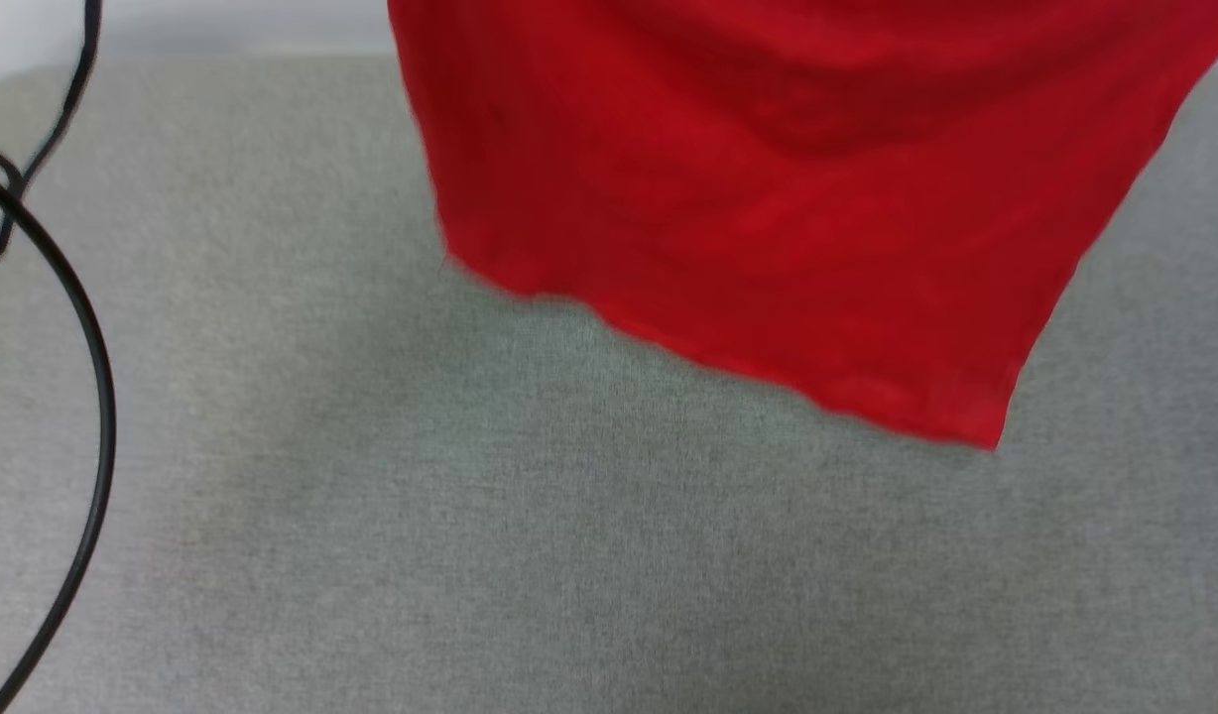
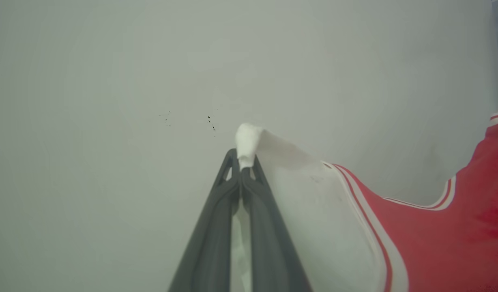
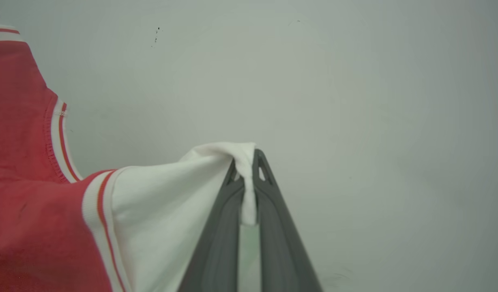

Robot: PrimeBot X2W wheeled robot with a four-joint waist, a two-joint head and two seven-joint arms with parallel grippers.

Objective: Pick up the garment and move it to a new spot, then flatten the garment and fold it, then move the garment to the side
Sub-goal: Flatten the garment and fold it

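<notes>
The garment (image 1: 768, 198) hangs in the air above the grey table, its red body blurred and its lower hem slanting down to the right in the head view. My left gripper (image 2: 241, 164) is shut on the white fabric of one sleeve (image 2: 314, 202), with a tuft poking past the fingertips. My right gripper (image 3: 249, 162) is shut on the other white sleeve (image 3: 168, 202). White-red striped trim (image 3: 99, 211) borders each sleeve, and the red collar area (image 2: 468, 227) stretches between the two grips. The lettering and number are hidden.
A grey fabric-covered table (image 1: 470, 516) spreads under the shirt. A black cable (image 1: 93, 397) loops along its left side. A pale wall (image 2: 111, 101) stands behind both grippers.
</notes>
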